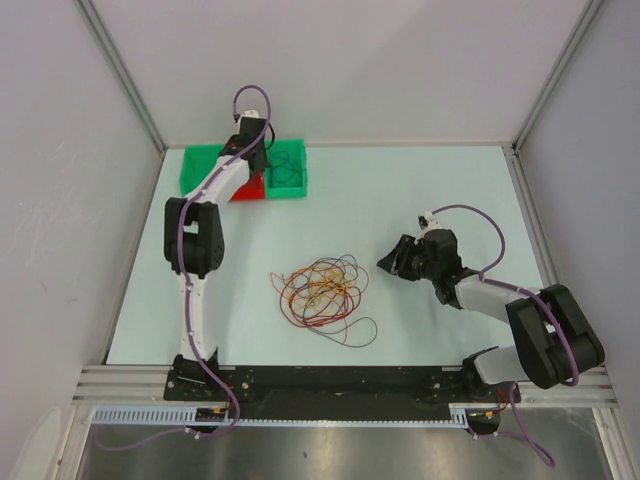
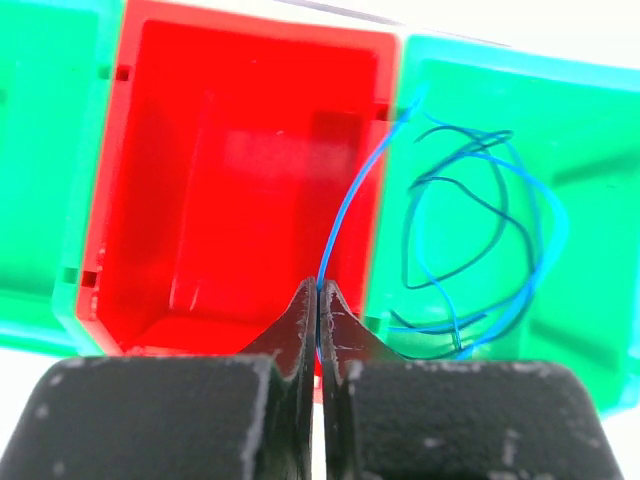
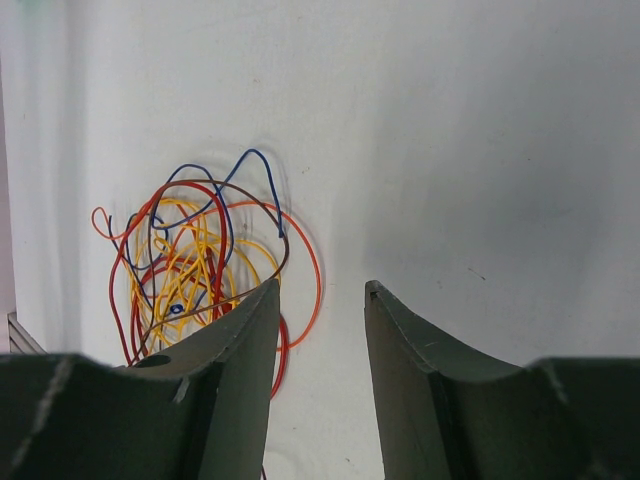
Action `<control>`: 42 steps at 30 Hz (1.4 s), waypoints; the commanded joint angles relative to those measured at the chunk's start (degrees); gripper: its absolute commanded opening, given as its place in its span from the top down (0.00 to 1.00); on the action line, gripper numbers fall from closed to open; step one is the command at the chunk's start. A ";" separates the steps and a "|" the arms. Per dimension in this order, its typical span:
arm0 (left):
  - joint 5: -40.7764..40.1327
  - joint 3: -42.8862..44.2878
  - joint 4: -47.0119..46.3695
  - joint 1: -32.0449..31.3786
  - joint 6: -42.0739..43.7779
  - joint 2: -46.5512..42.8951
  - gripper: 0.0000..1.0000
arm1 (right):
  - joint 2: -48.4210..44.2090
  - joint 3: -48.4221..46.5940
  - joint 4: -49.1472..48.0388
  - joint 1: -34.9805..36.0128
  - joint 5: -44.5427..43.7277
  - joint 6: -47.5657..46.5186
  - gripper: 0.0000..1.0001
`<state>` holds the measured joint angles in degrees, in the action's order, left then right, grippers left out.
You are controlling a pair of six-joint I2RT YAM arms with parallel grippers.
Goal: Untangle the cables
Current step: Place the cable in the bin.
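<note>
Left fingers are pressed together, pinching a blue cable at the red bin wall. Right fingers are spread, nothing held. Some blue cables are already laid in the green bin alongside. Most is judged left: a tangle of red, orange and yellow cables (a few blue too) is piled on the surface. The pinch is shown only by the left wrist view, the tangle's blue strands only by the right wrist view.

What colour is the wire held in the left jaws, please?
Blue; the wire shows best in the left wrist view.
</note>
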<state>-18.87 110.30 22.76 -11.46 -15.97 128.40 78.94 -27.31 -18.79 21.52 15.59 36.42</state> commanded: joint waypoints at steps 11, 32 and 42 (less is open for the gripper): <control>-3.98 10.81 2.28 -6.29 3.31 1.76 1.00 | -0.19 0.24 -2.13 -0.42 0.93 -0.04 0.57; 3.57 11.52 0.97 -5.15 -0.11 8.62 0.97 | 0.25 0.15 -2.66 -0.60 1.63 -0.04 0.57; 7.98 8.62 0.35 -4.53 0.14 2.83 0.68 | 0.17 0.15 -2.66 -0.78 1.63 0.05 0.57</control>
<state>-12.84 119.55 24.69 -16.19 -15.59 137.25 78.98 -27.20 -18.81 21.12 16.99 36.42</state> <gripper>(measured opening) 0.296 0.435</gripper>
